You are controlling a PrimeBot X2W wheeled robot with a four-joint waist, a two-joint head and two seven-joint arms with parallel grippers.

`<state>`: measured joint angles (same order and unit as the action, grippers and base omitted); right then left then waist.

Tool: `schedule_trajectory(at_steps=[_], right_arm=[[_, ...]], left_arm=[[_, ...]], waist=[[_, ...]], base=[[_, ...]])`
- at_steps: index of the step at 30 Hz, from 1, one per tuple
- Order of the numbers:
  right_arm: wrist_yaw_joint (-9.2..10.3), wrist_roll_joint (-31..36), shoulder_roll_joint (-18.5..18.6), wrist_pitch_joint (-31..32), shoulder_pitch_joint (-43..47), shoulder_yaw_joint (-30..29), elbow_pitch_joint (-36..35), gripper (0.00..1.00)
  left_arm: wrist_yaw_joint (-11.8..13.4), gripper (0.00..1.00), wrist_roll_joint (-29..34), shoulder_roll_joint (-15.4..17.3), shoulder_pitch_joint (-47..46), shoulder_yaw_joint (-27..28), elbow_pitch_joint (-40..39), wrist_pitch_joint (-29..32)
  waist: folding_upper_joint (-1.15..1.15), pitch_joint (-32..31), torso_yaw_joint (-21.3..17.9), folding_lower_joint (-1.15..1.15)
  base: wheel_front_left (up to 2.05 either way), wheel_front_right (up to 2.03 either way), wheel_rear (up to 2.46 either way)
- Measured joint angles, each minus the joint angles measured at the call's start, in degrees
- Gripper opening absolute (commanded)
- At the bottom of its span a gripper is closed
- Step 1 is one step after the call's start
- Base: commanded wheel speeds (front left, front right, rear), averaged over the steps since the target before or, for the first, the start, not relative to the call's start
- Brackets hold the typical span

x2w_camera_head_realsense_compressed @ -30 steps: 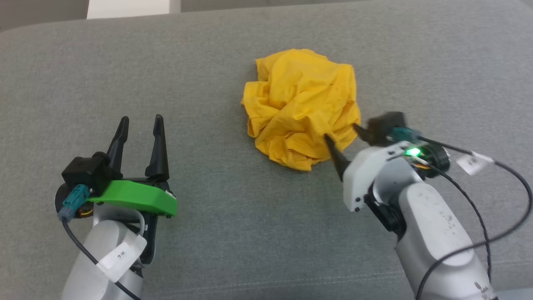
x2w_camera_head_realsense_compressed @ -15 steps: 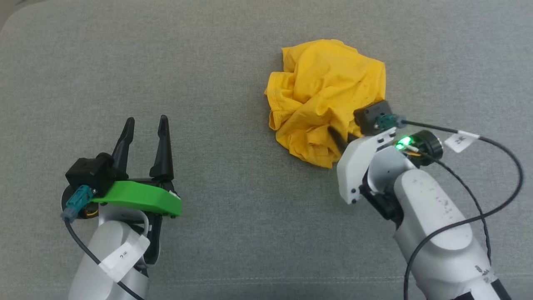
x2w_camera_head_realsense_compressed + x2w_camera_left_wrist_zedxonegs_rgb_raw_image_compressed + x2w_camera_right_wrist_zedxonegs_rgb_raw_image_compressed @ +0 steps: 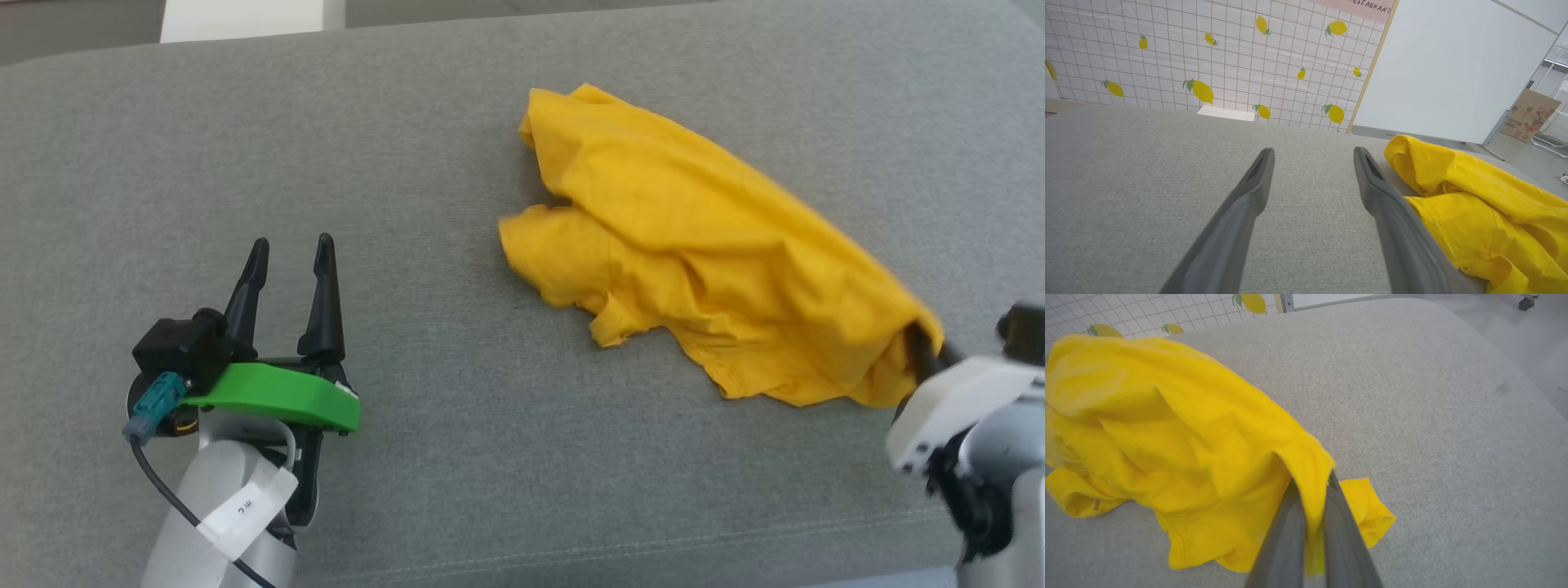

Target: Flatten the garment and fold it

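The mustard-yellow garment (image 3: 702, 245) lies stretched across the grey cushion, from the middle toward the lower right, wrinkled and with no print showing. My right gripper (image 3: 922, 347) is shut on its near-right edge; in the right wrist view the cloth (image 3: 1180, 428) drapes over the pinched fingers (image 3: 1331, 522) and lifts off the cushion there. My left gripper (image 3: 291, 249) rests at the lower left, open and holding nothing, well left of the garment. In the left wrist view the shirt (image 3: 1486, 204) lies just right of the open fingers (image 3: 1380, 200).
The grey cushion (image 3: 457, 425) spans the whole work area, with its front seam near the bottom. Beyond its far edge stand a lemon-patterned tiled wall (image 3: 1208, 61) and a white panel (image 3: 1453, 65). Floor lies past the cushion's right end (image 3: 1535, 339).
My right gripper closed on the crumpled garment's near edge and pulled it to the right, drawing the ball out into a long sheet. The left arm stayed put; the camera shifted.
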<state>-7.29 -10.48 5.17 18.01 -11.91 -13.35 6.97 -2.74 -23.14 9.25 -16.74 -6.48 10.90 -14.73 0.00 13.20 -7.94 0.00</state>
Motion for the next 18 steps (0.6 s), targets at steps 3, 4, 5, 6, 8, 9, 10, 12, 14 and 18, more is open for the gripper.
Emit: schedule_trajectory(at_steps=[3,4,5,6,8,9,10,12,14,18], right_arm=[[0.0,-0.6,-1.4,2.1,3.0,0.6,1.0,0.0],[0.0,-1.0,-1.7,2.4,3.4,0.9,1.4,0.0],[0.0,-1.8,-2.1,1.5,3.4,0.7,1.5,0.0],[0.0,-4.3,-2.2,-2.0,2.9,0.7,1.3,1.0],[0.0,-6.5,-2.2,-4.3,2.3,0.2,1.1,1.0],[0.0,-7.3,-2.2,-5.6,2.1,-0.2,0.9,1.0],[0.0,-7.9,-2.3,-6.7,2.0,-0.7,0.7,1.0],[0.0,-7.7,-2.2,-8.3,2.0,-1.9,0.1,1.0],[0.0,-7.7,-2.2,-9.1,2.0,-2.7,-0.3,1.0],[0.0,-7.7,-2.2,-9.5,2.0,-3.4,-1.2,1.0]], left_arm=[[-0.2,1.0,0.0,-0.1,0.0,-0.1,0.6,0.0],[-0.2,1.0,0.0,-0.1,0.0,-0.1,0.9,0.0],[-0.2,1.0,0.0,-0.1,0.0,-0.1,1.2,0.0],[-0.2,1.0,-0.9,-0.4,0.0,0.2,1.8,0.3],[-0.2,1.0,-1.9,-1.2,-0.4,0.3,2.2,1.7],[-0.2,1.0,-3.1,-1.8,-1.0,0.3,2.4,2.8],[-0.1,1.0,-4.2,-2.3,-2.0,0.0,2.9,4.9],[0.7,1.0,-4.8,-3.0,-5.0,-0.9,4.0,9.5],[3.0,1.0,-5.4,-3.7,-9.1,-2.4,6.5,17.1],[5.2,1.0,-4.4,-4.3,-17.9,-8.3,12.8,33.1]], waist=[[0.0,-0.1,-1.2,0.0],[0.0,-0.1,-1.6,0.0],[0.0,-0.1,-2.0,0.0],[0.0,-0.1,-3.1,0.0],[0.0,-0.1,-3.7,0.0],[0.0,-0.2,-4.0,0.0],[0.0,-0.3,-4.3,0.0],[0.0,-0.3,-4.9,0.0],[0.0,-0.3,-5.6,0.0],[0.0,0.1,-7.3,0.0]], base=[[0.0,0.0,0.0],[0.0,0.0,0.0],[0.0,0.0,0.0],[0.0,0.0,0.0],[0.0,0.0,0.0],[0.0,0.0,0.0],[0.0,0.0,0.0],[0.0,0.0,0.0],[0.0,0.0,0.0],[0.0,0.0,0.0]])
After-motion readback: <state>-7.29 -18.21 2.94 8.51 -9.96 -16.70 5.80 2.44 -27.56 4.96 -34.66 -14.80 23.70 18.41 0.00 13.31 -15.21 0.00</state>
